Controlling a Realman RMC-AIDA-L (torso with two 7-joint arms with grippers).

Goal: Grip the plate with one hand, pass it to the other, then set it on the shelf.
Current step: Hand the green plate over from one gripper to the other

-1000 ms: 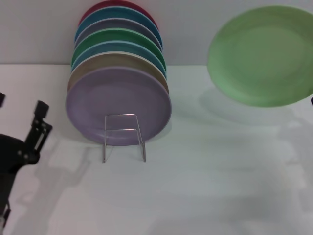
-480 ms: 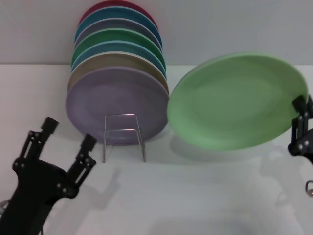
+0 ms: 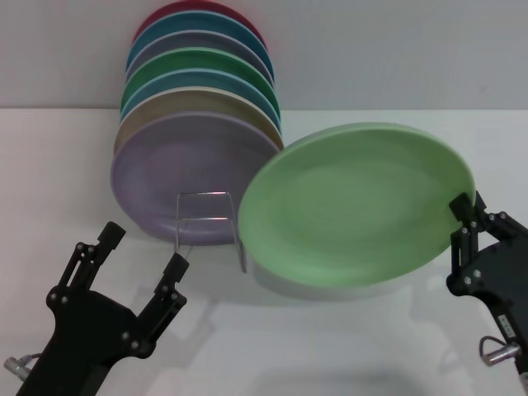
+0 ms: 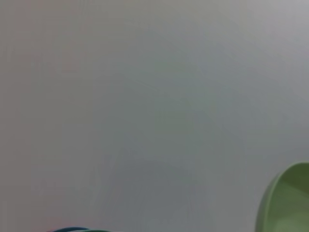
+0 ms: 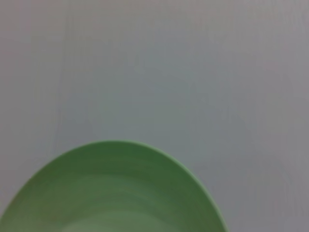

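The pale light-green plate (image 3: 356, 206) hangs tilted in the air at the centre right, its face toward me. My right gripper (image 3: 464, 216) is shut on the plate's right rim and holds it above the table. The plate also shows in the right wrist view (image 5: 111, 193) and at the edge of the left wrist view (image 4: 287, 200). My left gripper (image 3: 142, 249) is open at the lower left, fingers pointing up, apart from the plate and just left of it. The wire shelf (image 3: 206, 227) stands behind, its front loop partly hidden by the plate's left edge.
Several plates stand upright in the shelf: a lavender-purple one (image 3: 177, 177) in front, then tan, blue, emerald-green (image 3: 202, 59), grey-blue, teal and red behind. The white table (image 3: 330, 338) spreads out in front. A pale wall is behind.
My right gripper has brought the light-green plate down and to the left, toward the centre. My left gripper has moved down and right, closer to the plate, still open.
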